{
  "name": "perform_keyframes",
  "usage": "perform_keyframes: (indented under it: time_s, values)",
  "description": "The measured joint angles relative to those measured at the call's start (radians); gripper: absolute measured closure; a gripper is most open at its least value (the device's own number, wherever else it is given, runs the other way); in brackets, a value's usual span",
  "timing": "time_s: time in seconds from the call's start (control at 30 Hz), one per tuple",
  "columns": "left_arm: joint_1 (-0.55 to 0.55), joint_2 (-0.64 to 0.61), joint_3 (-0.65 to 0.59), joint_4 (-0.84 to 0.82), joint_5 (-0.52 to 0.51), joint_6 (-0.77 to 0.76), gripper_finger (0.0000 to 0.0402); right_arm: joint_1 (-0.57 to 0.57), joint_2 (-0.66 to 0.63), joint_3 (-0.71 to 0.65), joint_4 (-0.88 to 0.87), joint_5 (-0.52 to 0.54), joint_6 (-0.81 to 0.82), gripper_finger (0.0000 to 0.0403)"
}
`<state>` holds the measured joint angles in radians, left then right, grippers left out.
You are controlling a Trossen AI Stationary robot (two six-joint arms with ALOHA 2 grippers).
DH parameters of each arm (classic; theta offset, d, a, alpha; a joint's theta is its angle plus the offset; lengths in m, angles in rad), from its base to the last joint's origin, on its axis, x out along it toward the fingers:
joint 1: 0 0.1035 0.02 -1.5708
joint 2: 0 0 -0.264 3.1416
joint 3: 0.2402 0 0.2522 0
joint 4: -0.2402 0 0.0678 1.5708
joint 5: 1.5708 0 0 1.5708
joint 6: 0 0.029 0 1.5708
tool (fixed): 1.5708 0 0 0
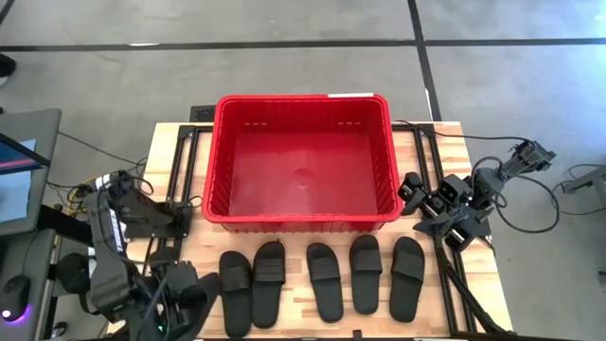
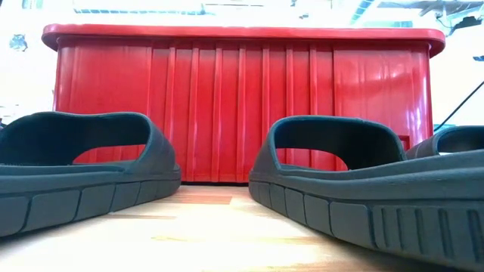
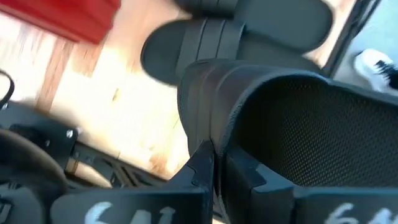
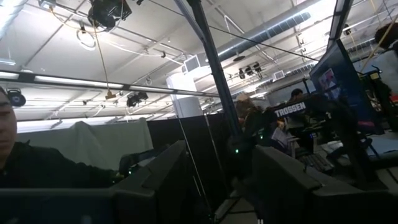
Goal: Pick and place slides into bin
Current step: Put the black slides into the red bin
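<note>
Slides (image 1: 329, 280) lie in a row on the table (image 1: 294, 305) just in front of the bin (image 1: 301, 161), five of them in plain sight from above. A sixth one (image 3: 292, 124) is above the front left corner, partly hidden under the left arm. The bin is empty; its red floor shows everywhere.

I judge that these sandals are light and a little soft, made of matte foam or rubber, so they should not slip easily. They bend somewhat, but they are not fragile. The side edge of the sole or the wide strap seems a good place to grip, because both are thin enough to go between the fingers.

The left gripper (image 3: 214, 171) is well above the front left corner of the table. In the left wrist view its fingers (image 3: 199, 168) are close together and clamped on the edge of the sixth slide, which fills most of that view and looks tilted. It is already off the table.

The right gripper (image 1: 417, 194) waits at the right side of the table, beside the bin's right wall. Its wrist camera looks up toward the ceiling, so the arm is folded with the wrist pointing upward. Its fingers (image 4: 289, 180) stand apart and hold nothing.
</note>
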<state>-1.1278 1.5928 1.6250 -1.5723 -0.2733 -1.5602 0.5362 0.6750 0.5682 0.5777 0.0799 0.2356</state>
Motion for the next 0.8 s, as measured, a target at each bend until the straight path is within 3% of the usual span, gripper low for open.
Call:
perform_keyframes:
  time_s: [0.17,0.43,0.8]
  values:
    - [0.037,-0.006,0.062,0.002,-0.067,0.091,0.0401,-0.001,0.000,0.000,0.000,0.000,-0.005,0.0230]
    - [0.121,-0.006,0.206,0.000,-0.256,0.282,0.0401,-0.020,0.000,0.000,0.000,0.000,-0.001,0.0230]
    - [0.265,-0.006,0.447,0.001,-0.549,0.669,0.0401,-0.022,0.000,0.000,0.001,0.000,0.000,0.0230]
